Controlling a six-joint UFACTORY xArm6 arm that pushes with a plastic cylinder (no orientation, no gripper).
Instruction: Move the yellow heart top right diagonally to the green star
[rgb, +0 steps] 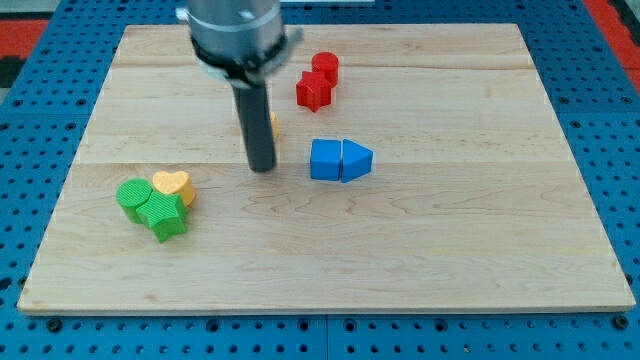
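A: Near the bench's (420, 260) middle, slightly toward the view's top-left, my tip (261, 167) rests on the wood. No jaws on this rig, only the straight dark rod, so nothing to report as spread or pinching.

B: What sits closest to the tip?

A: A yellow block (272, 124) just behind the rod, toward the view's top; mostly hidden, shape cannot be told. To the tip's right, near but apart from it, a blue cube (324, 160) touches a blue wedge-like block (357, 160).

B: And the reds?

A: Up and right of the tip: a red star-like block (313, 91) with a second red block (326, 67) touching it on the top-right side. Second one's shape unclear.

B: The task's pieces?

A: Down and left of the tip, well apart from it. The yellow heart (174, 186) is pressed against the green star (163, 215), sitting at the star's upper edge, slightly right. Another green block (131, 195) touches the star on the left, also against the heart. Tip touches none of the three.
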